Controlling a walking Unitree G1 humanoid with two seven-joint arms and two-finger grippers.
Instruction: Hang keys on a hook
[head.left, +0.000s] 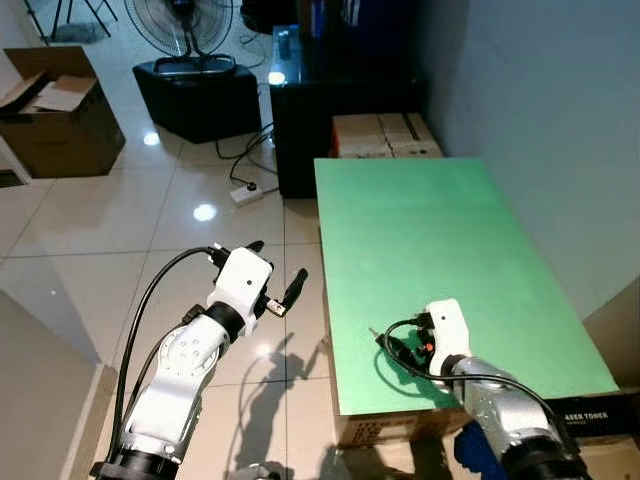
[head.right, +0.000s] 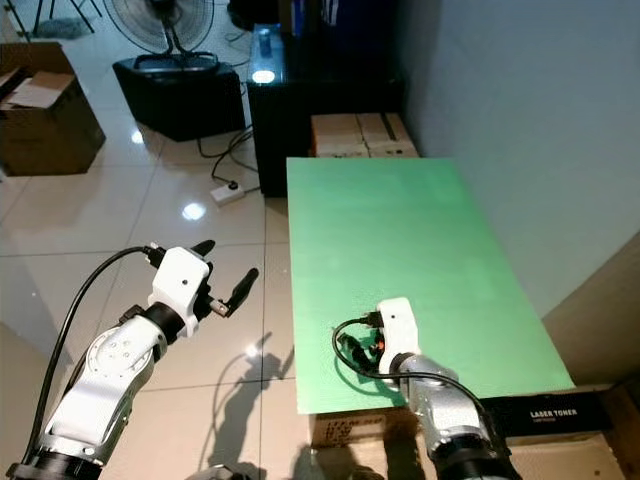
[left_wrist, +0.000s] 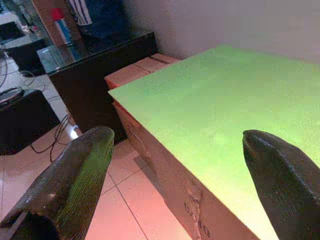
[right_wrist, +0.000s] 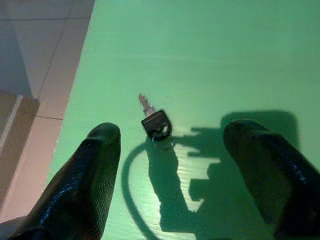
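While the right gripper (right_wrist: 170, 165) hovers spread, a black-headed key (right_wrist: 155, 121) (silver blade) lies flat on the green tabletop (head.left: 420, 230).

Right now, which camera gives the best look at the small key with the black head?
The right wrist view: the small silver key with a black head lies on the green tabletop, framed by the open right gripper. In the eye views that gripper covers its spot.

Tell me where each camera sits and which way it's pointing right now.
Head eyes: look forward and down at the green table and tiled floor; both arms show.
Left wrist: past its open fingers over the floor toward the table's edge.
Right wrist: down between open fingers at the key.
All share the table.
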